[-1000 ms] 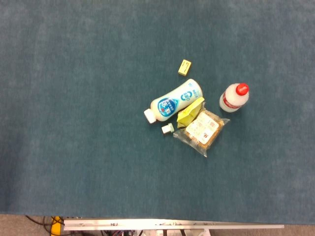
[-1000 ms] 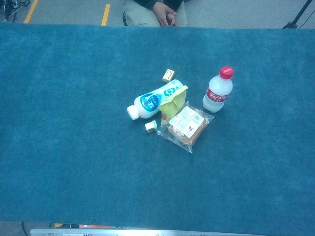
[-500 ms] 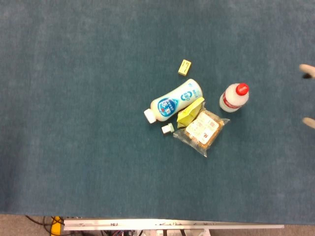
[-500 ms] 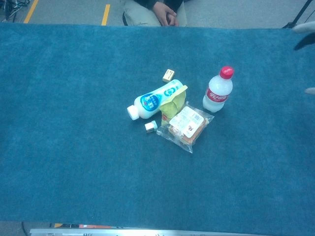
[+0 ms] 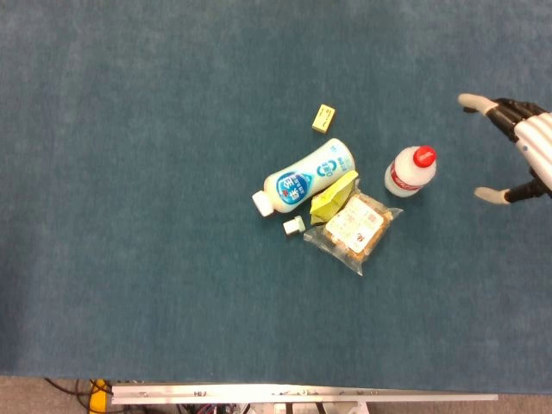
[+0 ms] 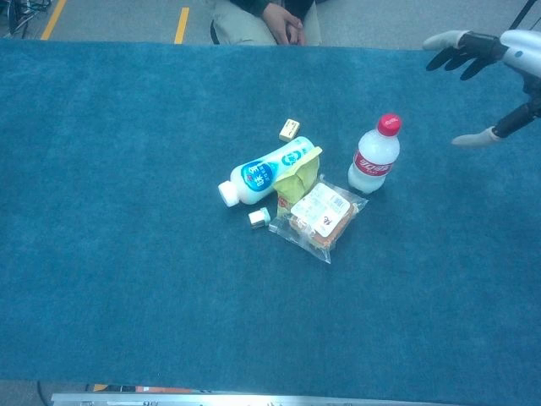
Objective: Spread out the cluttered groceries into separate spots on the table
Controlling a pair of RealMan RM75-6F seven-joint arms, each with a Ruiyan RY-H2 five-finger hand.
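Note:
A cluster of groceries sits at the table's middle. A white bottle with a blue label (image 5: pixel 304 183) (image 6: pixel 264 172) lies on its side. A yellow-green carton (image 5: pixel 333 195) (image 6: pixel 297 178) leans against it, partly over a clear bag of bread (image 5: pixel 354 226) (image 6: pixel 319 216). A small white cube (image 5: pixel 293 226) (image 6: pixel 259 217) lies near the bottle's cap. A small yellow block (image 5: pixel 323 118) (image 6: pixel 290 129) lies apart, farther back. An upright white bottle with a red cap (image 5: pixel 410 171) (image 6: pixel 374 156) stands at the right. My right hand (image 5: pixel 521 148) (image 6: pixel 494 76) hovers open to the right of it, fingers spread, touching nothing. My left hand is out of sight.
The blue cloth table (image 5: pixel 129 216) stretches wide to the left and front. A seated person's hands (image 6: pixel 283 21) show beyond the far edge. A metal rail (image 5: pixel 302 395) runs along the near edge.
My right hand has come in from the right edge, moving left toward the red-capped bottle. The groceries have not moved.

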